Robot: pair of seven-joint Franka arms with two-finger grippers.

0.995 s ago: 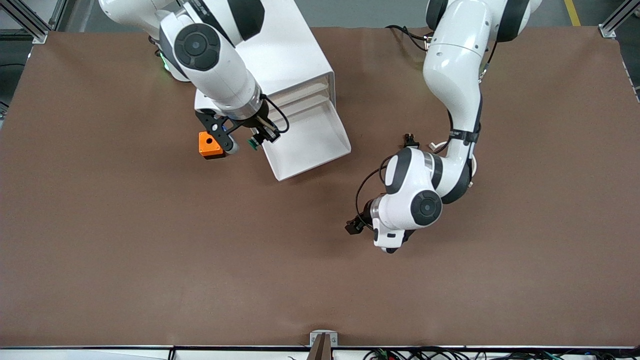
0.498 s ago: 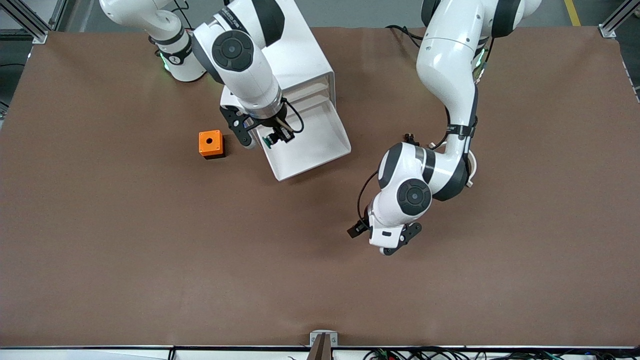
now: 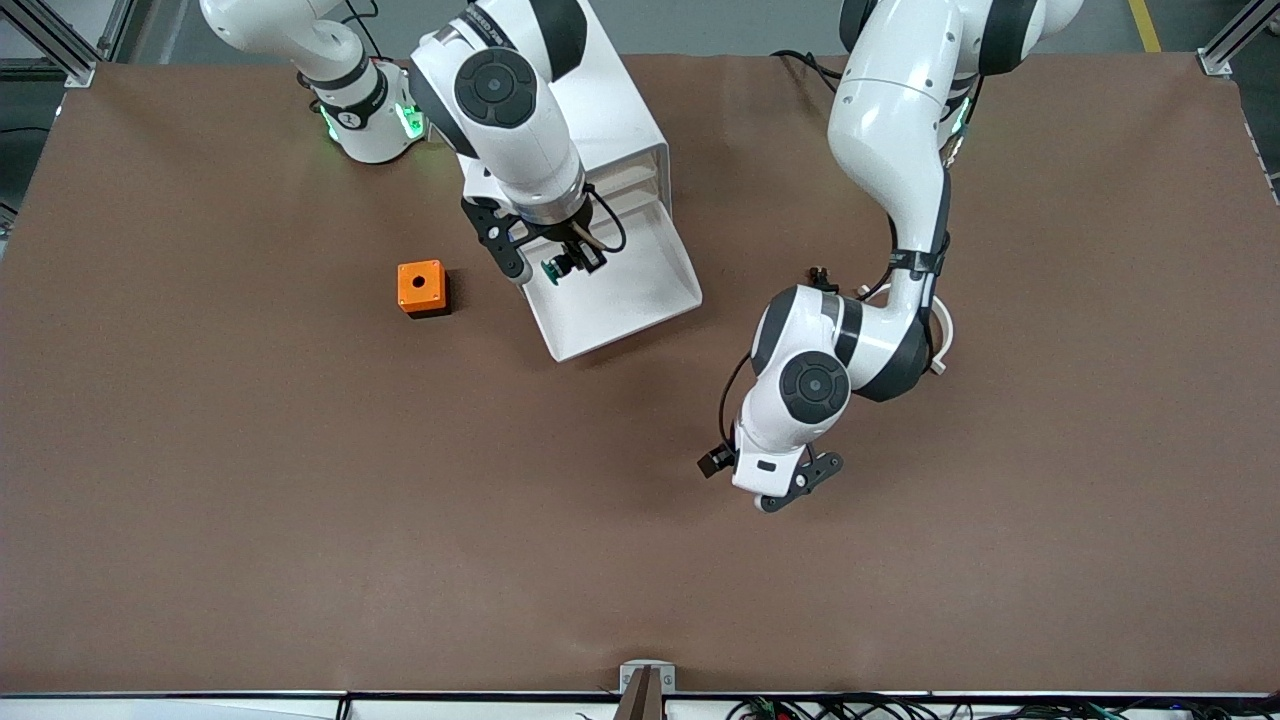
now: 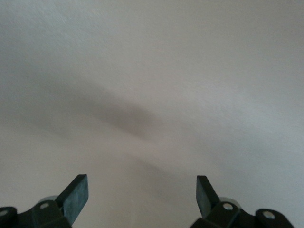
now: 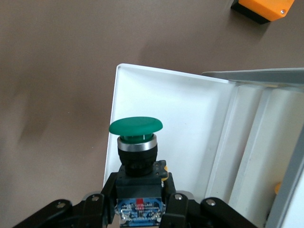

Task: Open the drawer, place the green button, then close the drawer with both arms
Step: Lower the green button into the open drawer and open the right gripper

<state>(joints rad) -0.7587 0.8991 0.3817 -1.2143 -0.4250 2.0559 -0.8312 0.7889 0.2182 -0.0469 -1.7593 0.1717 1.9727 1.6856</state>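
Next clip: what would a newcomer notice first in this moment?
Most striking is the green-capped button clamped in the right gripper, up over the pulled-out drawer of the white cabinet. The orange cube sits on the table beside the drawer, toward the right arm's end. The left gripper hangs open over bare table.

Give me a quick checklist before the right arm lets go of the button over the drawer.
1. Drawer pulled open: ok.
2. Button clamped in the right pincer: ok.
3. Button over the drawer's tray, inside its rim: ok in both views, though near the edge toward the orange box.
4. Tray floor under the button bare: ok.
5. Left pincer open, over bare table, away from the drawer: ok.
6. Height of the button above the tray floor: cannot tell.
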